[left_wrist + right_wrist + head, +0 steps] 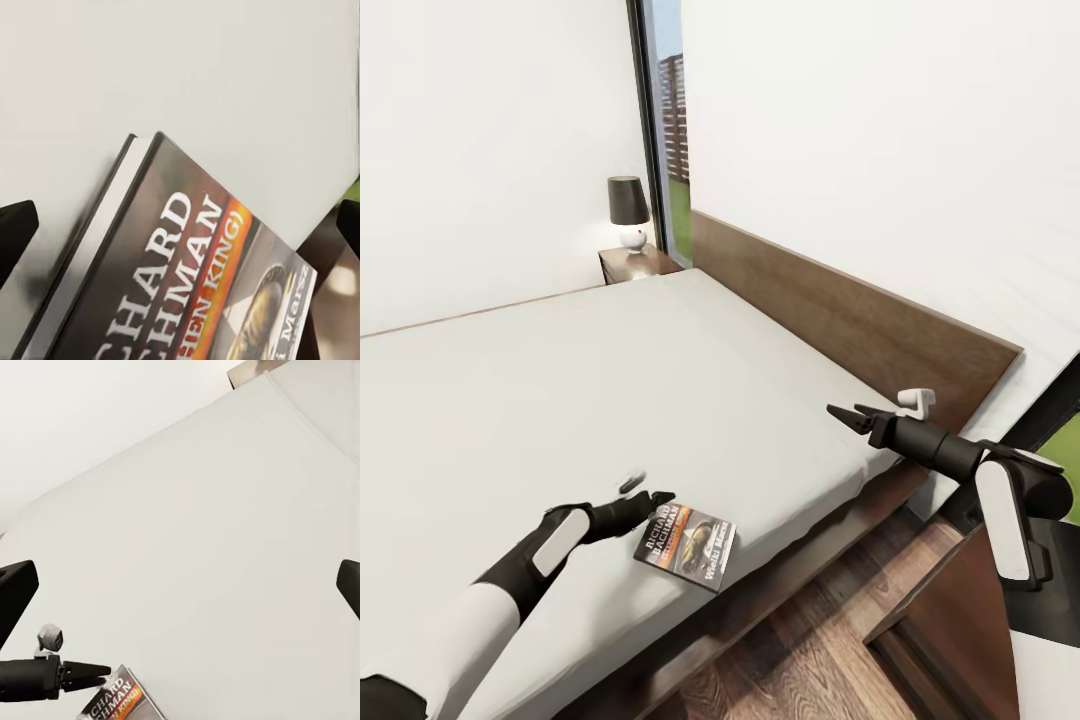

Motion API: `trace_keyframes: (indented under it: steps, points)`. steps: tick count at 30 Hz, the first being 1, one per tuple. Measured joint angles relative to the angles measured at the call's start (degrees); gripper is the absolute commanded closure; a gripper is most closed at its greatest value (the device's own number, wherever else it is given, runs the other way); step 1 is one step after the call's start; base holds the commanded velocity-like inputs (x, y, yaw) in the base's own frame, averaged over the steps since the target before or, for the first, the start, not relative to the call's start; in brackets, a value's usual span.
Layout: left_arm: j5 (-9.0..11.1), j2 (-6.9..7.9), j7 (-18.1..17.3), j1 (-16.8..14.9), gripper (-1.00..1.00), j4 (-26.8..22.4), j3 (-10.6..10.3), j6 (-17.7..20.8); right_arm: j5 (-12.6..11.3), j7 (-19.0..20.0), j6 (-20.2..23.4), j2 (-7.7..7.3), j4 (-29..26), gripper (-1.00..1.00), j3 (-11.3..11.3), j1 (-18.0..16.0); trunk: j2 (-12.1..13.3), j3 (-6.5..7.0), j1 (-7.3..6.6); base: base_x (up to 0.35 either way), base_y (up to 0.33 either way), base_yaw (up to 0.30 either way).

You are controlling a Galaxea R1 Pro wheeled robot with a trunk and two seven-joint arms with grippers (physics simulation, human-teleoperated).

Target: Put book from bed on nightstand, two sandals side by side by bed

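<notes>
The left gripper (650,497) (jaws spread wide) hovered at the book (686,547) on the bed (560,400); the right gripper (847,414) hung open.

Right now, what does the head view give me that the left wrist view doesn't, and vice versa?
Head view alone: the right hand open above the mattress by the headboard, the far nightstand with its lamp, the wooden floor, and the left hand open at the book's edge. Left wrist view alone: cover lettering close up, and the page edge. Both: the book lying flat on the bed near its edge.
</notes>
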Motion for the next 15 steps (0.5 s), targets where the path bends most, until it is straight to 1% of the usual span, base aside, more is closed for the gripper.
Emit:
trace_keyframes:
  steps: [3,4,5,6,7,8,10,11,12,13,14,15]
  points:
    - [0.03,1.64,0.02,0.91,-1.0,-3.32,1.05,0.07,-0.08,-0.08,0.01,0.11,0.46,-1.0,-0.02,0.16,0.0,0.0,0.0,0.0,0.0,0.0]
    - [0.04,2.88,0.06,2.2,-1.0,-6.85,2.47,0.26,-0.15,-0.11,0.02,0.35,0.93,-1.0,-0.03,0.52,0.0,0.0,0.0,0.0,0.0,0.0]
    - [0.05,3.53,0.14,3.11,-1.0,-9.08,3.45,0.56,-0.2,-0.14,0.03,0.58,1.14,-1.0,-0.05,0.74,0.0,0.0,0.0,0.0,0.0,0.0]
    - [0.04,3.55,0.14,3.15,-1.0,-9.16,3.48,0.57,-0.21,-0.14,0.03,0.59,1.15,-1.0,-0.05,0.74,0.0,0.0,0.0,0.0,0.0,0.0]
    - [0.01,4.66,0.4,5.2,-1.0,-13.76,5.74,1.61,-0.22,-0.18,0.05,1.17,1.44,-1.0,-0.15,1.11,0.0,0.0,0.0,0.0,0.0,0.0]
    - [0.0,4.7,0.41,5.28,-1.0,-13.91,5.81,1.65,-0.23,-0.18,0.05,1.19,1.44,-1.0,-0.16,1.12,0.0,0.0,0.0,0.0,0.0,0.0]
    - [-0.16,5.51,0.67,7.49,-1.0,-18.44,8.58,2.94,-0.28,-0.22,0.11,1.75,1.66,-1.0,-0.26,1.4,0.0,0.0,0.0,0.0,0.0,0.0]
    - [-0.17,5.52,0.67,7.53,-1.0,-18.51,8.62,2.96,-0.28,-0.23,0.11,1.76,1.66,-1.0,-0.26,1.4,0.0,0.0,0.0,0.0,0.0,0.0]
    - [-0.24,5.79,0.79,8.56,-1.0,-20.53,10.09,3.51,-0.31,-0.27,0.24,2.03,1.74,-1.0,-0.35,1.54,0.0,0.0,0.0,0.0,0.0,-0.016]
    - [-0.2,6.24,1.0,10.46,-1.0,-24.2,12.99,4.43,-0.36,-0.36,0.61,2.43,1.88,-1.0,-0.51,1.8,0.0,0.01,0.0,0.0,0.0,-0.024]
    - [-0.17,6.42,1.1,11.37,-1.0,-25.92,14.33,4.87,-0.39,-0.4,0.87,2.6,1.99,-1.0,-0.57,1.9,0.0,0.04,0.0,0.0,0.0,-0.024]
    - [-0.18,6.42,1.1,11.4,-1.0,-25.98,14.37,4.88,-0.4,-0.4,0.88,2.61,1.99,-1.0,-0.58,1.9,0.0,0.06,0.0,0.0,0.0,-0.025]
